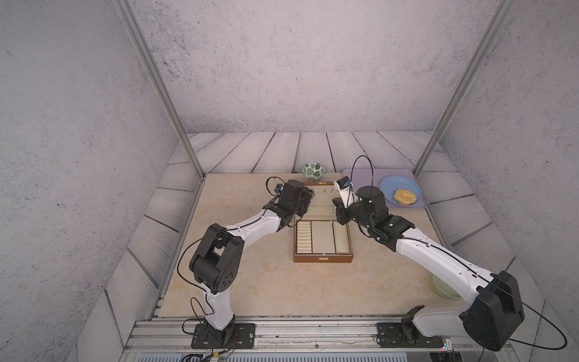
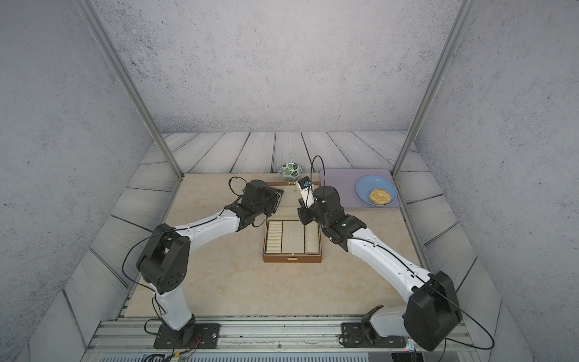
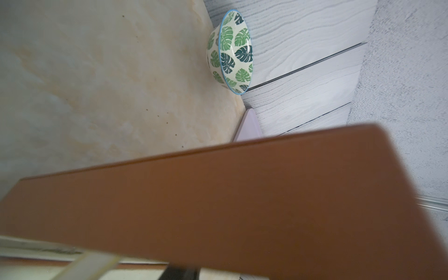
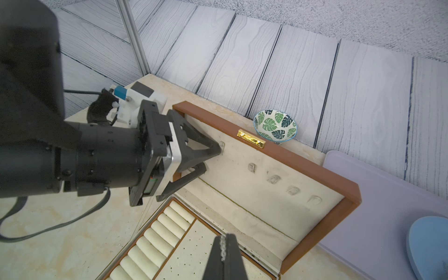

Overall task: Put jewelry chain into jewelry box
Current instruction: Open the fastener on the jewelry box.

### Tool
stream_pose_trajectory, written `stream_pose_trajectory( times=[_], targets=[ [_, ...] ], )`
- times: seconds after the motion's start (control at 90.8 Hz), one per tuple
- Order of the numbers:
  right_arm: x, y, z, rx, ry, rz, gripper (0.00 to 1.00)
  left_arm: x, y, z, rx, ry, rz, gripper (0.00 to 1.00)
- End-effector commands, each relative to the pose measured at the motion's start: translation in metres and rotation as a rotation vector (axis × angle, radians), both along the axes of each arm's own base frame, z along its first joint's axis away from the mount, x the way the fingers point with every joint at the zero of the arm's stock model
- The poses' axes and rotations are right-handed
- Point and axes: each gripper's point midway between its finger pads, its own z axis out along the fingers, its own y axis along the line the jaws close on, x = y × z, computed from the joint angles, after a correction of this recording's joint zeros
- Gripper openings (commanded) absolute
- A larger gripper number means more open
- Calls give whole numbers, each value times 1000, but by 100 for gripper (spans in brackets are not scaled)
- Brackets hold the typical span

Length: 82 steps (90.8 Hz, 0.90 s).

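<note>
Jewelry chain [image 4: 222, 247] pinched in right jaws over jewelry box [image 1: 322, 258]; left jaws spread near lid's [image 4: 315, 169] edge.

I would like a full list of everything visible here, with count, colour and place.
jewelry box: 1, brown with cream lining, table centre, lid open and upright.
jewelry chain: 1, pale silvery, held over the box.
patterned bowl: 1, white with green leaves, back of the table, behind the lid.
tray: 1, lilac, back right corner.
plate: 1, blue, on the tray.
pastry: 1, tan, on the plate.
pale bowl: 1, pale green, front right, partly hidden.
left gripper: 1, black, at the lid's lining; grip unclear.
right gripper: 1, black, shut on the chain.
</note>
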Motion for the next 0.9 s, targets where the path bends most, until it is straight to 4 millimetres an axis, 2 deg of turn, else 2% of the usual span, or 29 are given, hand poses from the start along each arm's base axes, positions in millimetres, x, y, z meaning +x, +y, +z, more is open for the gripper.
stream_pose_trajectory(
  times=[0.0,0.132,0.55,0.727,0.892],
  targets=[
    [1,-3,5,16,-17,-16,0,5,-9,49,-55,-126,-26,48],
    [2,-3,5,15,-18,-17,0,7,-9,47,-46,-117,-26,48],
    [3,-3,5,13,-21,-20,0,1,-4,0,-52,29,26,46],
    [2,-3,4,14,-20,-18,0,-2,-1,-1,-43,41,29,46],
    [2,-2,4,17,-19,-16,0,-5,2,-13,-39,80,42,45]
  ],
)
